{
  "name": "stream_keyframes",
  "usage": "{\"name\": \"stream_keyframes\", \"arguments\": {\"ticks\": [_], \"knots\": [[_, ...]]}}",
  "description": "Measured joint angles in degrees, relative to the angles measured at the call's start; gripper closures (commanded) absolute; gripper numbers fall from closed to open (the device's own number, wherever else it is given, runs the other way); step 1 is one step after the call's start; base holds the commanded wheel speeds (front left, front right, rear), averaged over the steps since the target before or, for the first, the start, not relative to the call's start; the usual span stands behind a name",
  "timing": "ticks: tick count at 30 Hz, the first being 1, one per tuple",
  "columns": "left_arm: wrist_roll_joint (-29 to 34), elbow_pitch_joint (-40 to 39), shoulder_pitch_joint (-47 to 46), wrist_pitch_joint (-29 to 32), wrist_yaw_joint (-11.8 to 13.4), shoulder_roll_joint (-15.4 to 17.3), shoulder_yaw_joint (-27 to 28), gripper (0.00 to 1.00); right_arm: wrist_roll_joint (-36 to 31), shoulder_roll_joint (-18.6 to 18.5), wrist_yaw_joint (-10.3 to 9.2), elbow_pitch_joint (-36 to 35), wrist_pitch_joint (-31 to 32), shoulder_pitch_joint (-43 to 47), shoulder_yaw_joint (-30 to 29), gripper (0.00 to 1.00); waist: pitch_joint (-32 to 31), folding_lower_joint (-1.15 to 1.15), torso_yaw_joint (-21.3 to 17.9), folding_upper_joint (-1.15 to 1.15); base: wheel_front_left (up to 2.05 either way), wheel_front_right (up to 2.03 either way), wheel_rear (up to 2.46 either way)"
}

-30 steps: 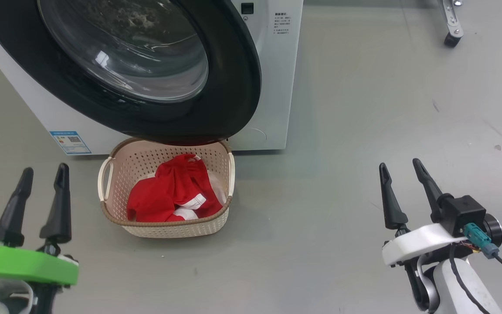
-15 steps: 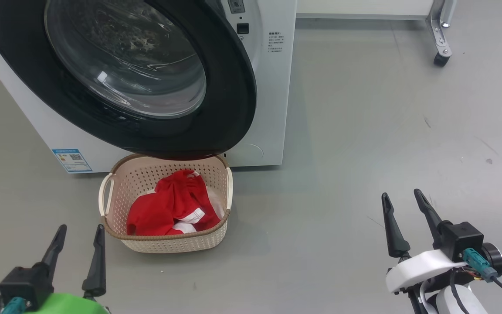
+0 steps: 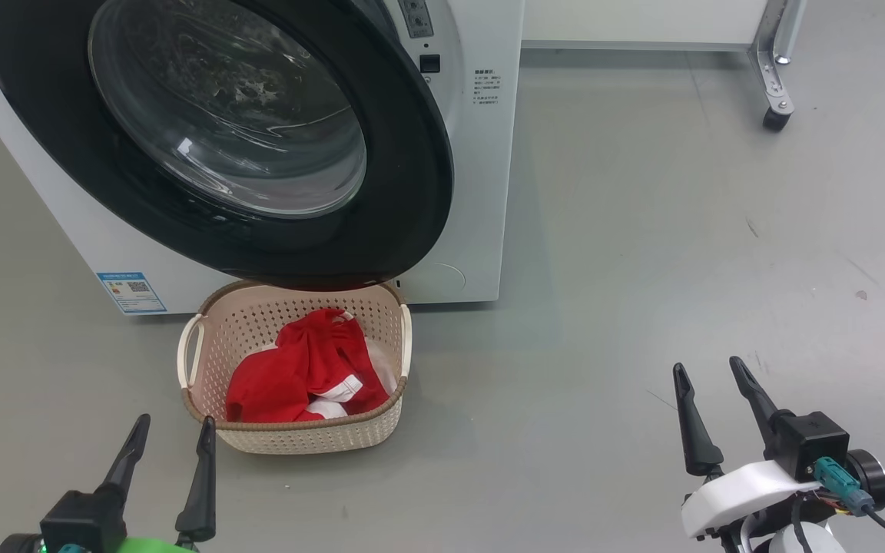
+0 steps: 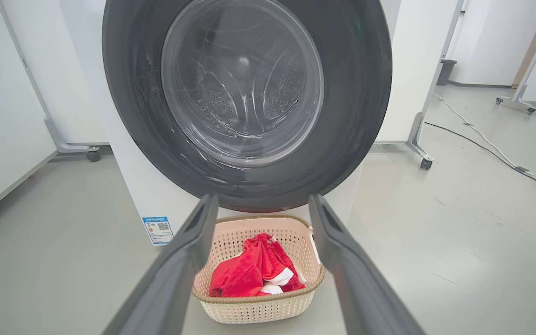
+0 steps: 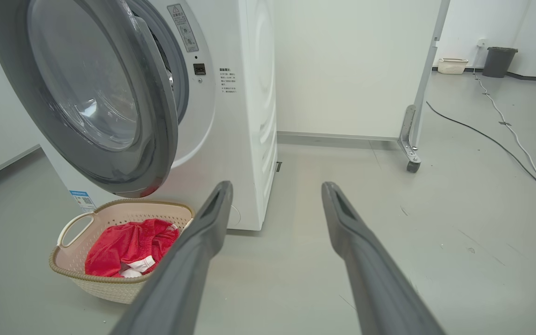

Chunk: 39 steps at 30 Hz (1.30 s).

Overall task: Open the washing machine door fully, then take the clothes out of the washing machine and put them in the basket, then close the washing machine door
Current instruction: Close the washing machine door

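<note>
The washing machine (image 3: pixel 481 192) is a white front loader. Its door (image 3: pixel 412 192), a black ring around clear glass, stands ajar, its right edge away from the front (image 5: pixel 156 139). Below the door, the cream basket (image 3: pixel 312 438) sits on the floor holding the red and white clothes (image 3: pixel 304 376). My left gripper (image 3: pixel 175 421) is open and empty just in front of the basket's left corner, and its wrist view looks at the basket (image 4: pixel 258 309) and door (image 4: pixel 356 93). My right gripper (image 3: pixel 705 364) is open and empty over bare floor to the right.
A wheeled metal frame leg (image 3: pixel 777 77) stands at the back right beside a white panel. A cable (image 5: pixel 491 135) runs across the grey floor further right, with a dark bin (image 5: pixel 498 60) and a small basket (image 5: pixel 452 66) against the far wall.
The head view has shifted, so machine and basket sit lower in the picture. My left gripper has turned and moved right, toward the basket's front. Both grippers stay open.
</note>
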Motion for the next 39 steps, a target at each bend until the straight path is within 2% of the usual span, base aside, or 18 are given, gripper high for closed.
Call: {"name": "stream_keyframes", "arguments": {"ticks": [24, 25, 26, 27, 31, 39], "knots": [[1.0, 1.9, 0.0, -1.7, 1.7, -1.6, -0.6, 0.0, -0.4, 0.3, 0.02, -1.0, 0.0, 0.1, -0.5, 0.0, 0.0, 0.0, 0.1, 0.0, 0.0, 0.0, 0.0], [1.0, 1.9, 0.0, -1.7, 1.7, -1.6, -0.6, 0.0, -0.4, 0.3, 0.02, -1.1, 0.0, 0.1, -0.6, 0.04, 0.0, 0.0, 0.1, 0.0, 0.0, 0.0, 0.0], [1.0, 1.9, -0.1, -1.8, 1.8, -1.6, -0.6, 0.0, -0.4, 0.3, 0.02, -1.1, 0.0, 0.1, -0.8, 0.63, 0.0, 0.0, 0.1, 0.0, 0.0, 0.0, 0.0], [1.0, 1.9, -0.1, -1.8, 1.8, -1.6, -0.6, 0.0, -0.4, 0.3, 0.01, -1.2, 0.0, 0.1, -0.9, 1.0, 0.1, 0.0, 0.1, 0.0, 0.0, 0.0, 0.0], [1.2, 1.9, -0.2, -2.2, 1.8, -1.7, -0.9, 0.0, -0.4, 0.4, 0.07, -1.5, 0.0, 0.1, -0.9, 1.0, 0.6, 0.0, 0.3, 0.0, 0.0, 0.0, 0.0], [1.2, 1.3, -1.8, -2.5, 1.8, -2.0, -1.5, 0.0, -1.5, 0.3, 1.94, -2.0, 0.0, -2.4, 1.4, 1.0, 2.5, 0.0, 1.0, 0.0, 0.0, 0.0, 0.0]]}}
